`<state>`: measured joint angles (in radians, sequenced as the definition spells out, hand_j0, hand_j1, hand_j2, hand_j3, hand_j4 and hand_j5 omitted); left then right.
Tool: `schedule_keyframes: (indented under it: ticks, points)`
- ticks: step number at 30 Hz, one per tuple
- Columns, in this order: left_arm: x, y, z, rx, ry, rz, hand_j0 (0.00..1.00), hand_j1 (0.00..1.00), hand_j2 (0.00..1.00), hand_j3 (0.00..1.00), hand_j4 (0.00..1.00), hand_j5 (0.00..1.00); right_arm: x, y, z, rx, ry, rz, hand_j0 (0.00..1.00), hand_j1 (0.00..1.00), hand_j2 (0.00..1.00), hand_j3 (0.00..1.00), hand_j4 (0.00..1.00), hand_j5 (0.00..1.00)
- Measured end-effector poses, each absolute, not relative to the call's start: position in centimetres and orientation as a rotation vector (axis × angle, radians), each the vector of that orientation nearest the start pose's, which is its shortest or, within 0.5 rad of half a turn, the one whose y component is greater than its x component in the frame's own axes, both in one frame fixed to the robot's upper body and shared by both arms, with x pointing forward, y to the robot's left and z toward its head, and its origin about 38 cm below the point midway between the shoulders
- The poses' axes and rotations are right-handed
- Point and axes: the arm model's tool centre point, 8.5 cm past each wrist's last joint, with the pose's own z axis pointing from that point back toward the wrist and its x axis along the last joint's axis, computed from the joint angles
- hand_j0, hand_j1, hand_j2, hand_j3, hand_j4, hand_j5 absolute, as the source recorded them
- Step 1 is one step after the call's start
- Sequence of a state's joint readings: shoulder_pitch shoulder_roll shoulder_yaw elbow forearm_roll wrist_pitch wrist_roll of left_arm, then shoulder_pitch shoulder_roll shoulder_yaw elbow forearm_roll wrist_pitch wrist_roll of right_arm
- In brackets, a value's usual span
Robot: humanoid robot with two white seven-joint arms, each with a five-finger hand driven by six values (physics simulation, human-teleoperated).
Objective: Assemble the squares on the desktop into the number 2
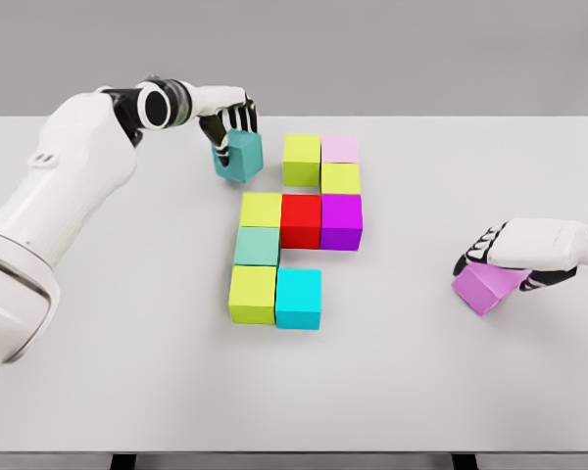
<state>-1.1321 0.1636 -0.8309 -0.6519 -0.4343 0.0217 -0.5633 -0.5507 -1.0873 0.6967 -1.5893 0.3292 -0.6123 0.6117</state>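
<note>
Evidently both hands carry missing pieces: the left hand [231,119] grips a teal cube [239,157] for the top row's left end, the right hand [510,257] a violet cube [484,286], likely for the bottom row.

A white table [98,392] carries nine coloured cubes [301,220] clustered mid-table.

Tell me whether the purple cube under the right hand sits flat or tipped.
Tipped. The purple cube sits rotated with one corner pointing down toward the table, its faces skewed, while the right hand curls over it.
</note>
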Motion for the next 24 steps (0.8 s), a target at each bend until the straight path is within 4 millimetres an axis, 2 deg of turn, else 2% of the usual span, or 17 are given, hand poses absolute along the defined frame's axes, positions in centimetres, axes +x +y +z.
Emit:
schedule_keyframes:
  ticks: [4, 8, 15, 24]
  points:
    - [59.9, 15.8, 21.2, 0.504, -1.035, -1.470, 0.45, 0.45, 0.45, 0.45, 0.45, 0.45, 37.6, -35.3, 20.4, -0.295, -1.102, 2.274, 0.56, 0.56, 0.56, 0.56, 0.56, 0.56]
    - [60.0, 15.0, 21.0, 0.535, -1.044, -1.416, 0.46, 0.46, 0.46, 0.46, 0.46, 0.46, 38.2, -34.3, 21.5, -0.316, -1.146, 2.284, 0.56, 0.56, 0.56, 0.56, 0.56, 0.56]
    - [59.9, 14.1, 20.9, 0.513, -1.030, -1.386, 0.47, 0.47, 0.47, 0.47, 0.47, 0.47, 38.5, -32.1, 21.4, -0.292, -1.218, 2.294, 0.56, 0.56, 0.56, 0.56, 0.56, 0.56]
    - [59.6, 12.7, 20.3, 0.490, -1.027, -1.387, 0.48, 0.48, 0.48, 0.48, 0.48, 0.48, 37.7, -28.8, 22.6, -0.269, -1.323, 2.354, 0.57, 0.57, 0.57, 0.57, 0.57, 0.57]
